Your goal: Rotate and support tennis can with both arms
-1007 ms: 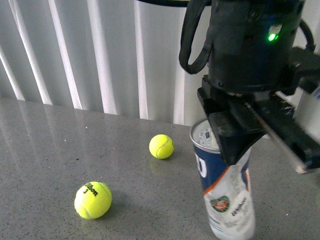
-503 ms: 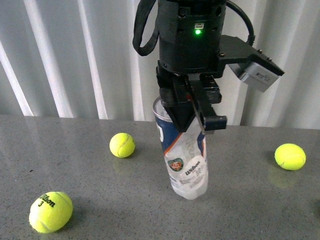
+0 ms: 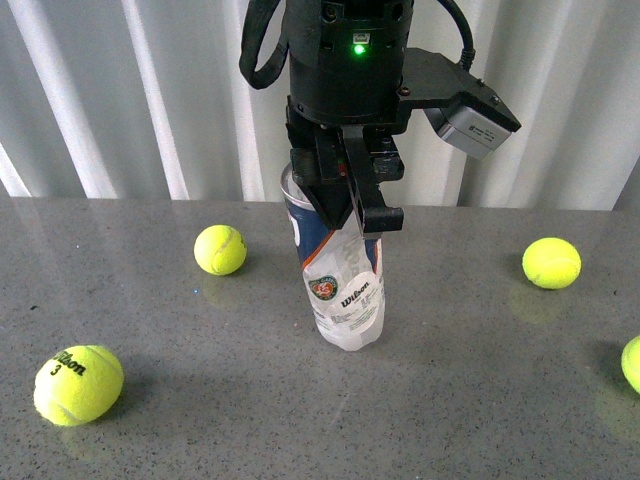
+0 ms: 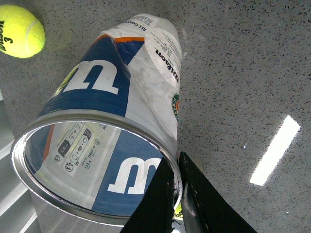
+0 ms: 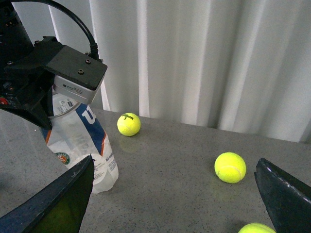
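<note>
- I see the clear plastic, silver-rimmed tennis can (image 3: 343, 290) with its navy-white-orange label standing slightly tilted on the grey speckled worktop (image 3: 180, 420).
- My black left claw (image 3: 345, 205) is clamped over the can's rim from above.
- My black right claw (image 5: 175, 162) is spread wide, well apart from the can.

The table (image 3: 200, 430) is grey with tiny specks, and it is shiny. A can (image 3: 345, 300) stands on it near the middle, leaning a little. Four yellow balls lie on the table, all apart from each other. The ball with a 3 (image 3: 78, 385) is at the front left. A second ball (image 3: 220, 249) sits further back, left of the can. A third ball (image 3: 552, 262) lies well off to the right. A fourth ball (image 3: 632, 362) peeks in at the right edge.
</note>
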